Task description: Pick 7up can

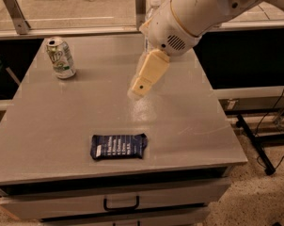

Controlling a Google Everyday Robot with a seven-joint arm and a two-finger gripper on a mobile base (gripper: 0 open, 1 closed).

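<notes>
The 7up can (60,58), white and green with a silver top, stands upright near the far left corner of the grey table (193,126). My gripper (142,84) hangs over the middle of the table, pointing down and to the left. It is well to the right of the can and not touching it. My white arm (193,13) comes in from the upper right.
A clear plastic bottle (153,3) with a white cap stands at the table's back edge, mostly hidden behind my arm. A dark blue snack packet (118,146) lies flat near the front. A drawer with a handle (121,204) is under the tabletop. Cables (269,126) lie on the floor at right.
</notes>
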